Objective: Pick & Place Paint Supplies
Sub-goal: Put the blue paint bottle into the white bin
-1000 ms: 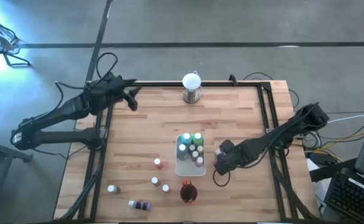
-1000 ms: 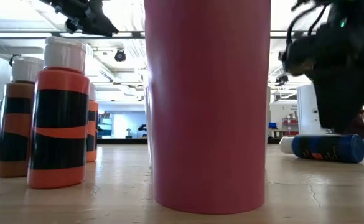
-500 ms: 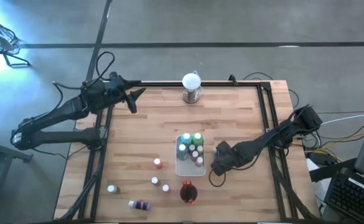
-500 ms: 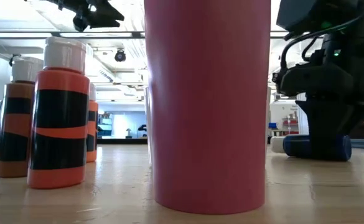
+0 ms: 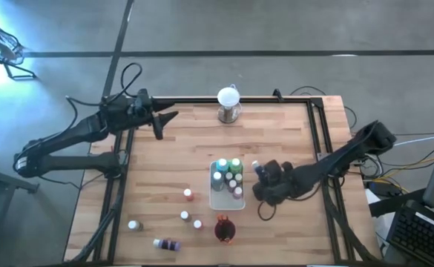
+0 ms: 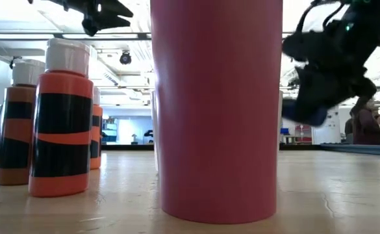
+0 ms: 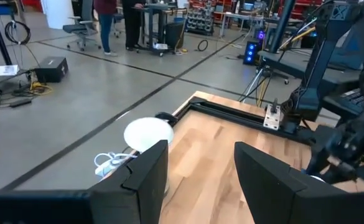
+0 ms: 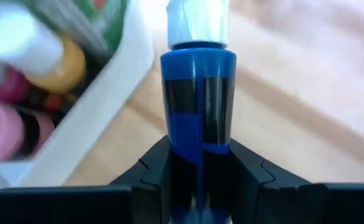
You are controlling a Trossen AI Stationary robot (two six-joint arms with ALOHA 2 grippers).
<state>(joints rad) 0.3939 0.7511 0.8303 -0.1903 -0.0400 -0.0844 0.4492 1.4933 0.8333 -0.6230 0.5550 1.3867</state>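
Holding now: right tool (image 8: 197, 168) is clenched on a dark blue paint bottle (image 8: 198, 118), white cap forward, lifted off the bench just beside the white tray's (image 5: 218, 202) right side.
Left tool: left tool (image 5: 165, 122) hangs released and empty over the bench's far left corner, waiting.
Done: about 6 bottles (image 5: 228, 176) already stand in the tray.
Left: 1 red bottle (image 5: 188, 194) and 3 white-capped ones (image 5: 184, 216) stand near the bench's near left part; 1 purple bottle (image 5: 169, 244) lies at the near edge. By my judgement roughly half the bottles are stowed.
Other items: dark red cup (image 5: 225, 230) sits at the near edge, just beyond the tray's near end; white globe (image 5: 229, 97) stands at the far edge.
Surface: pale wooden plank bench (image 5: 276, 141) with a black frame.
Room: grey concrete floor; a workshop with desks, chairs and people standing far off.
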